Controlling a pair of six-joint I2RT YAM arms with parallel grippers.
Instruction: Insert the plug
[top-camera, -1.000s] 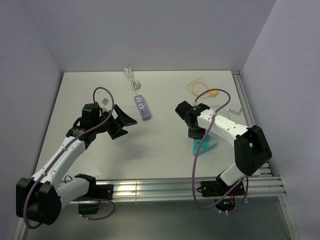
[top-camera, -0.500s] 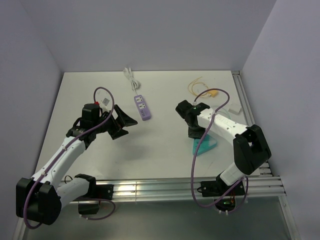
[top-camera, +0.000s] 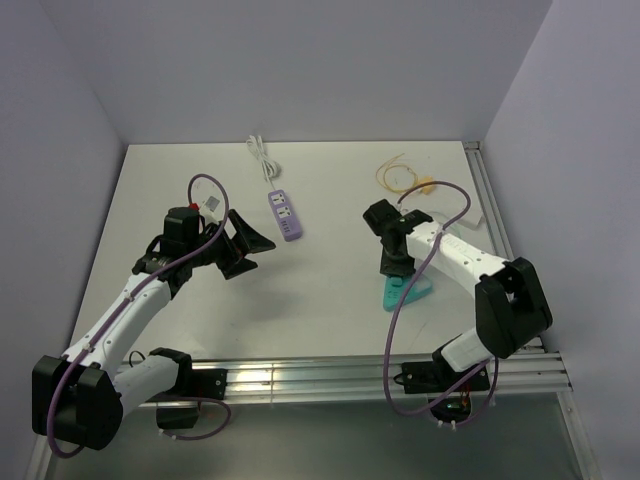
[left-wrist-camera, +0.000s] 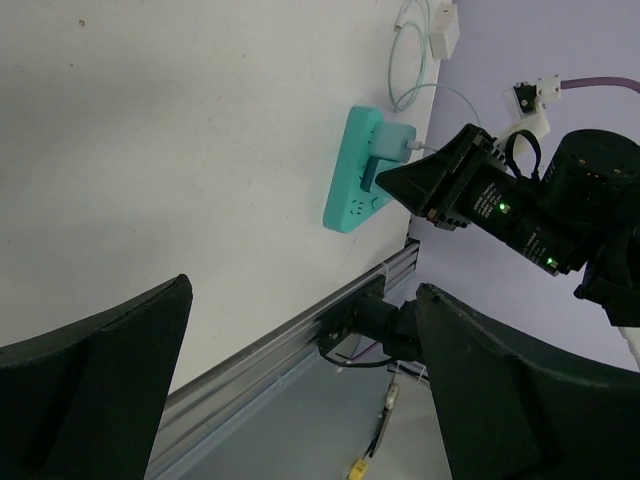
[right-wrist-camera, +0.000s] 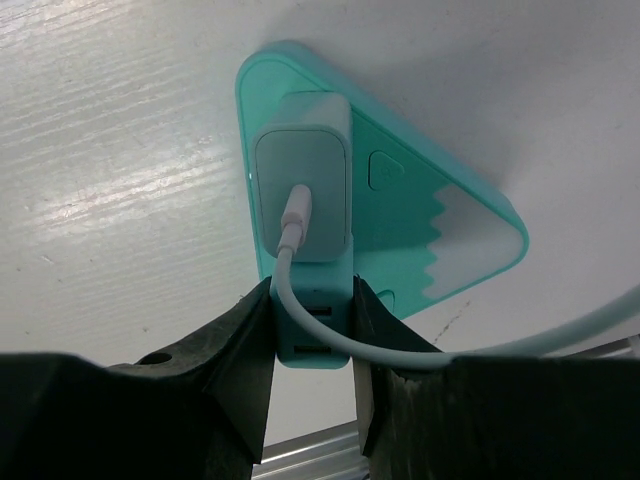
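One plug (top-camera: 427, 185), small, yellow-tan, on looped yellow cable (top-camera: 384, 177) | left jaws wide | right jaws grip teal charger (right-wrist-camera: 300, 190)

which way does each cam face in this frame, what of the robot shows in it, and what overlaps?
Top external: fixed above and behind the bases, looking down at the table; both arms show whole, with left gripper and right gripper.
Left wrist: faces across the table toward the right gripper; its open fingers frame the bottom.
Right wrist: looks down on the teal power strip; its fingers clamp the teal adapter.
Shared: all three show the teal power strip.
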